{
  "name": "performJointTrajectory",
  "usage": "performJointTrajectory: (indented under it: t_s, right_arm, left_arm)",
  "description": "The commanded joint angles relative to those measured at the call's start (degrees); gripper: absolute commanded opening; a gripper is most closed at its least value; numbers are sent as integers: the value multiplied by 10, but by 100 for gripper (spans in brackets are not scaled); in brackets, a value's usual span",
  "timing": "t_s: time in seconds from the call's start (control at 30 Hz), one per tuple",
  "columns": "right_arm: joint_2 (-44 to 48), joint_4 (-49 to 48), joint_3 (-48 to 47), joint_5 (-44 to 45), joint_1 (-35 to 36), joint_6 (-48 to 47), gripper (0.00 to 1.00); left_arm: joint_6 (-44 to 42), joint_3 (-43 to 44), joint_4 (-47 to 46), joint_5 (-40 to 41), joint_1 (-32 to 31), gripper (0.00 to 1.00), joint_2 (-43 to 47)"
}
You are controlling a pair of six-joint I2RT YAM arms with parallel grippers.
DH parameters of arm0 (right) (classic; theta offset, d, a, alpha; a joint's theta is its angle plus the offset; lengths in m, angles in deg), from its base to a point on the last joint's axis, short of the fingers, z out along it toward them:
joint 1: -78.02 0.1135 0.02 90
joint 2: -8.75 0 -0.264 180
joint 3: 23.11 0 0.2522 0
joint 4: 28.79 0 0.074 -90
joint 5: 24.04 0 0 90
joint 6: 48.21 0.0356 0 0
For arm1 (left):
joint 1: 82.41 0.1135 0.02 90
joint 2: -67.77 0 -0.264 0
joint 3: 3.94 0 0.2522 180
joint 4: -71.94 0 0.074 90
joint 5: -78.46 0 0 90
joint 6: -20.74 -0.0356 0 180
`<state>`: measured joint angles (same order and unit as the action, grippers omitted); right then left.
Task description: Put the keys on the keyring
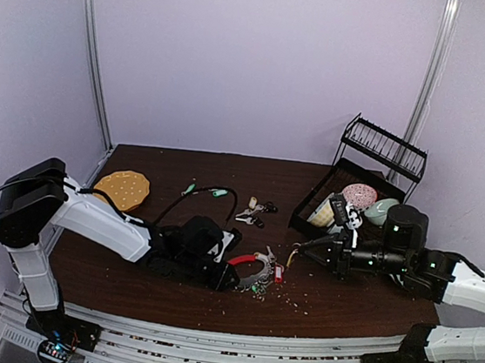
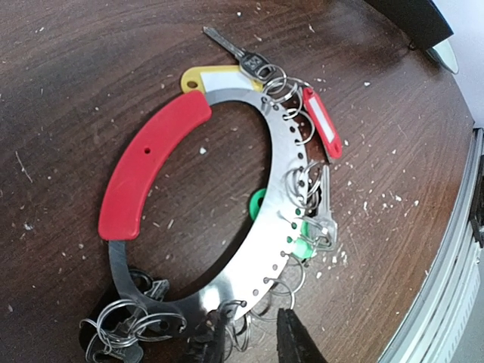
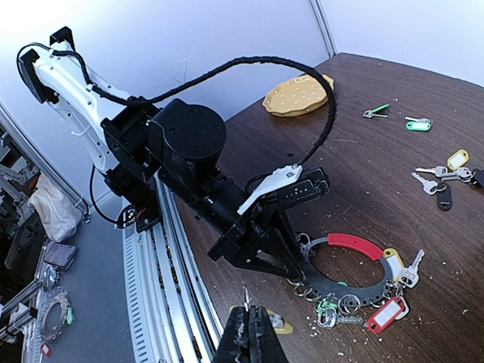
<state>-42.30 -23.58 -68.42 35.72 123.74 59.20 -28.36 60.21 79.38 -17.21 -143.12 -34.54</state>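
Threading step. Keyring (image 2: 155, 162) lies flat on table (image 1: 126, 278). Left gripper (image 2: 253, 333): jaws narrow at its near rim, cannot tell if clamped. Right gripper (image 3: 247, 311) pinched shut, seemingly on yellow-tagged key (image 1: 289, 259). Next: align key with free hole.

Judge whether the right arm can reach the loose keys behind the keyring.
Probably yes: only bare tabletop lies between the right end effector and the loose keys, though its shut jaws would first need opening.

Overhead and both close wrist views share the keyring (image 1: 243, 259).
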Motion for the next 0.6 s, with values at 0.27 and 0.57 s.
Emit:
performJointTrajectory:
  t_s: [0.27, 0.57]
  right_arm:
    - [5, -7, -2, 1, -3, 3, 0]
    - [10, -4, -3, 1, -3, 2, 0]
  left_arm:
    - [-21, 17, 29, 13, -8, 26, 10]
    - [-27, 22, 25, 4, -11, 21, 3]
